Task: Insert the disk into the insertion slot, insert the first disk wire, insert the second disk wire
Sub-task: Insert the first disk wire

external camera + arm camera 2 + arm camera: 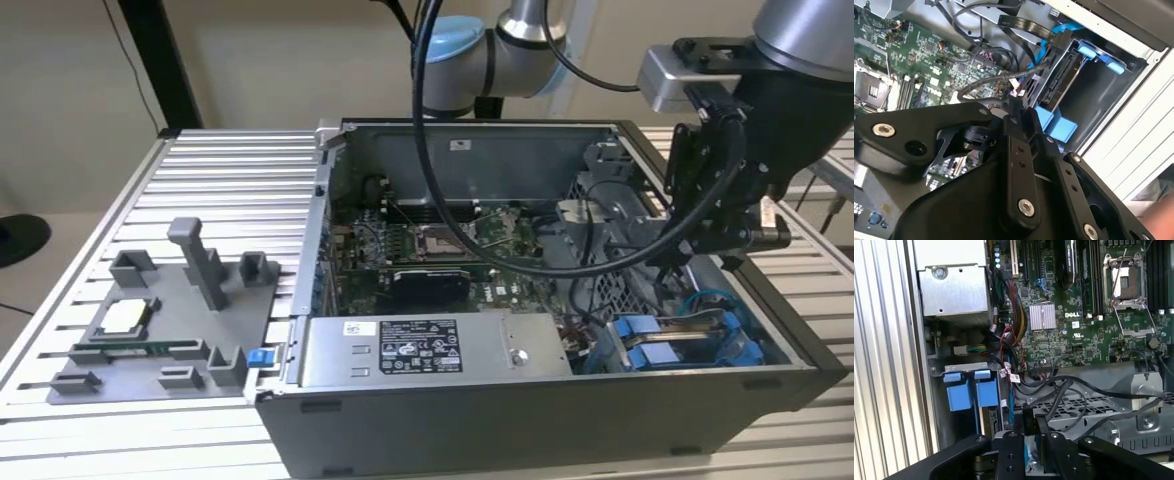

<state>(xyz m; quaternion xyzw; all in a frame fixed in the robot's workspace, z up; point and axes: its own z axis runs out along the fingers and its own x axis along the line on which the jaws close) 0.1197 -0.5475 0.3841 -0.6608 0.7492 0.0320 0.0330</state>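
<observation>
The disk (1058,82) stands edge-on in the insertion slot (1097,95), its blue caddy tabs (1094,51) at the open end. In the first wrist view the blue tabs (968,392) sit over the disk's edge (990,422). In the exterior view the blue caddy (657,340) lies in the case's near right corner. My gripper (1030,432) is shut on a black wire connector (1029,417) beside the disk; its cable (1089,392) trails off across the perforated cage. The second wrist view has my gripper (1015,111) holding that connector (1013,101) close to the disk's connector edge.
The open computer case (320,250) rests on a slatted metal table (214,190). Inside are the motherboard (441,250), a grey power-supply box (414,345) and loose cable bundles (1004,347). A grey fixture (160,320) with parts sits at the exterior view's left.
</observation>
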